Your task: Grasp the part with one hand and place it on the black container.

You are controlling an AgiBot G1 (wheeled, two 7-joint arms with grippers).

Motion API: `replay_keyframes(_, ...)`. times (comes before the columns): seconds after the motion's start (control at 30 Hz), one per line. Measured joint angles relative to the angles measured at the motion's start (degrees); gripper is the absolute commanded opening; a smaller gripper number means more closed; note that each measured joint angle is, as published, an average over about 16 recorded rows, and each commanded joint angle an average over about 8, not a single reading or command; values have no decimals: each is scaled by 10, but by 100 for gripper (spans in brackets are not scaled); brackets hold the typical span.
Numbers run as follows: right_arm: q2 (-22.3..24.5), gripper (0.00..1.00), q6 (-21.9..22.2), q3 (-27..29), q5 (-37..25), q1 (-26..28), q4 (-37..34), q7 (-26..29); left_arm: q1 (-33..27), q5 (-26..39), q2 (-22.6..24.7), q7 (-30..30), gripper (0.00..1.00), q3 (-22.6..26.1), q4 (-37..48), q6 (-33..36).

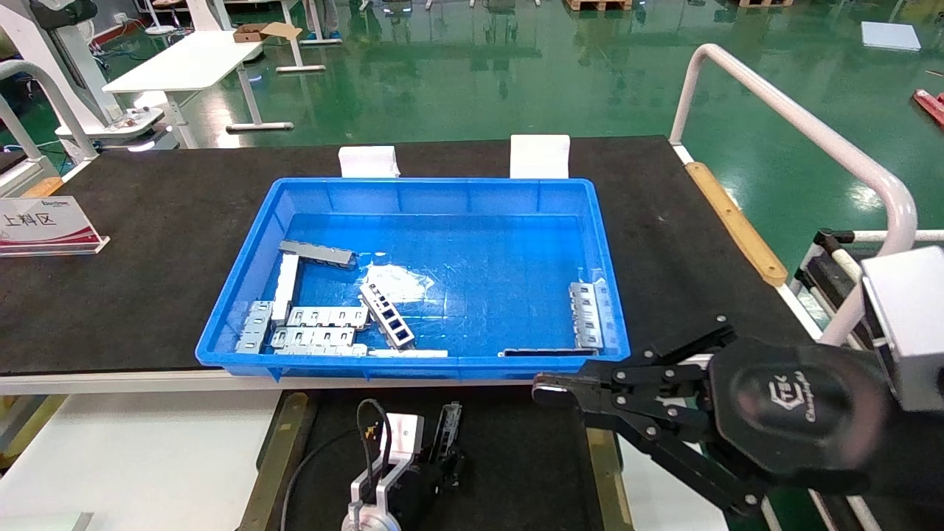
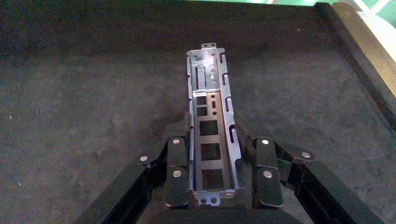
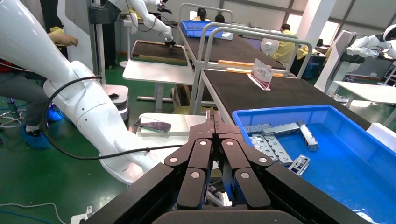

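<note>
My left gripper (image 1: 441, 451) is at the bottom centre, over the black container (image 1: 516, 472), a shallow matte tray with brass-coloured side strips. It is shut on the part (image 1: 448, 426), a narrow silver-grey channel bar with rectangular slots. In the left wrist view the part (image 2: 212, 116) sticks out forward between the fingers (image 2: 177, 163) of the left gripper (image 2: 212, 133), low over the tray's black floor (image 2: 93, 93). I cannot tell whether it touches the floor. My right gripper (image 1: 543, 391) hangs shut and empty at the bin's near right corner; it also shows in the right wrist view (image 3: 214, 115).
The blue plastic bin (image 1: 243, 295) on the dark table holds several silver brackets and bars, including a brighter bar with square holes (image 1: 387, 316). A sign (image 1: 44, 225) stands at the left. A white handrail (image 1: 811, 133) runs along the right. The bin also shows in the right wrist view (image 3: 327, 116).
</note>
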Motion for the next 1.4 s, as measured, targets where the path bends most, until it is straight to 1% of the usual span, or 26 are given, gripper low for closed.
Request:
replay_keyframes(0.03,0,0,0,0,0,0,0,0,-1,-5,3,0,0,1,1,-4)
replay_keyframes(0.07,0,3,0,0,0,0,0,0,-2,-10,5,1,5,2,3,-7)
replay_keyframes(0.1,0,12,0,0,0,0,0,0,-3,-15,7,1,15,3,4,-10)
replay_keyframes(0.3,0,87,0,0,0,0,0,0,-9,-39,15,4,90,9,9,-19)
replay_keyframes(0.33,0,96,0,0,0,0,0,0,-10,-42,16,4,98,10,10,-20)
replay_keyframes(0.37,0,100,0,0,0,0,0,0,-11,-45,17,4,100,10,10,-21)
replay_keyframes(0.73,0,100,0,0,0,0,0,0,-17,-63,16,5,100,12,4,-26)
replay_keyframes(0.93,0,100,0,0,0,0,0,0,-14,-58,-2,5,100,11,-22,-19)
replay_keyframes(1.17,0,100,0,0,0,0,0,0,-8,-40,-55,12,100,12,-73,23)
replay_keyframes(1.3,0,100,0,0,0,0,0,0,-2,-20,-98,20,100,10,-107,71)
replay_keyframes(1.4,0,100,0,0,0,0,0,0,2,-3,-132,30,100,3,-128,119)
